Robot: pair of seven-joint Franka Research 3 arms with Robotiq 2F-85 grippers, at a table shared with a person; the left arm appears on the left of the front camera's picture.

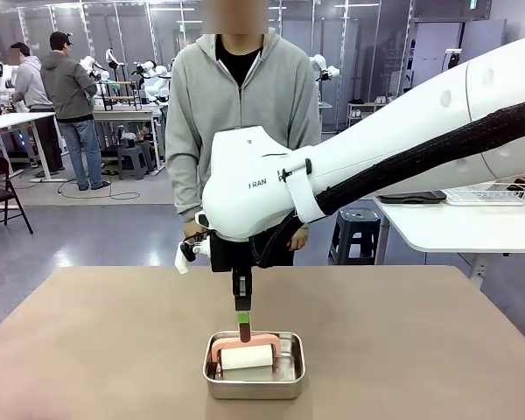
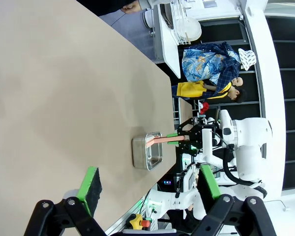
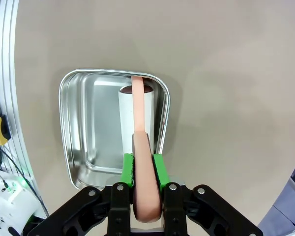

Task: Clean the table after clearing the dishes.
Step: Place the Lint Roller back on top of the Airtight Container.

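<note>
1. Left side: the left pincer gapes wide with nothing between its green pads, held out over the bare surface; no dishes stand on the surface in any view, so I'd judge clearing done and wiping due.
2. Middle: the steel pan sits on the near part of the surface, and in it lies a white roller on a pink handle, a lint roller by the look of it.
3. The right pincer is clamped on that handle, pads pressed to both sides, the roller's head low in the pan.
4. Risks, as I judge them: the grip sits near the handle's end, so the roller could swing or twist on lifting; its head could catch the pan rim and drag or tip the light pan; a sticky sheet might cling to the steel.
5. Behind: a person in a grey hoodie stands at the far edge, close to the arm's sweep.
6. Right: the arm's white shell reads "FRAN"; the rest is hidden.
</note>
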